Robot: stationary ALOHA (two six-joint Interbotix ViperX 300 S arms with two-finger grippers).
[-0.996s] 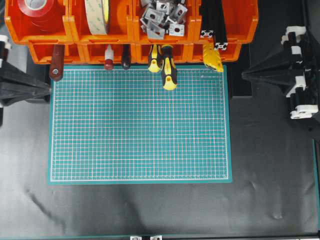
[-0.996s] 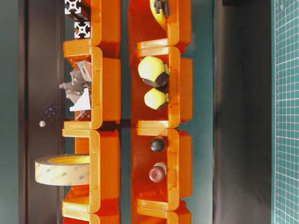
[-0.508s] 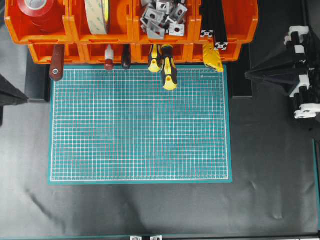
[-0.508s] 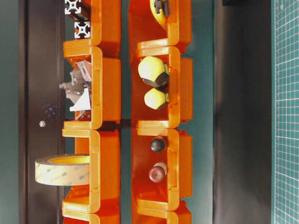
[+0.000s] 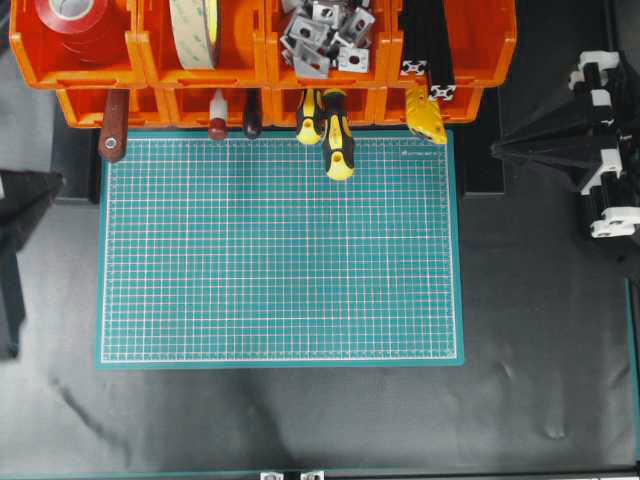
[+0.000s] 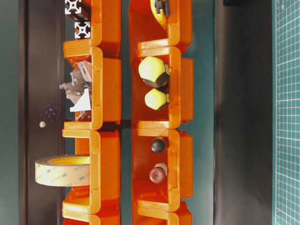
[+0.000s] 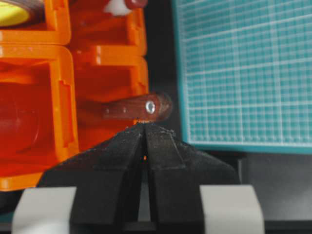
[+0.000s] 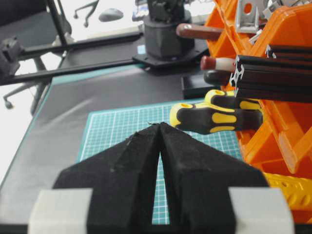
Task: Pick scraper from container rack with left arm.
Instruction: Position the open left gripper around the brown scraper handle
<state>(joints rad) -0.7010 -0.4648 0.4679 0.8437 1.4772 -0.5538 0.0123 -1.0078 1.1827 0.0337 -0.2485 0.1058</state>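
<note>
Hovering with my left gripper clenched on nothing, tips just short of the scraper. Its reddish handle juts from the container rack, lower-left bin, beside the green mat. My right gripper is clenched too, empty.

The left gripper is matte black, its two fingers broad wedges tapering to a thin tip, their surface slightly grainy. At the base of each finger sits a pale grey-white block. The right gripper has the same build: black wedge fingers with off-white blocks at the bottom corners. Overhead, the right arm is black with white plastic fittings stacked along it; the left arm shows only as a blurred dark shape, seemingly black too
</note>
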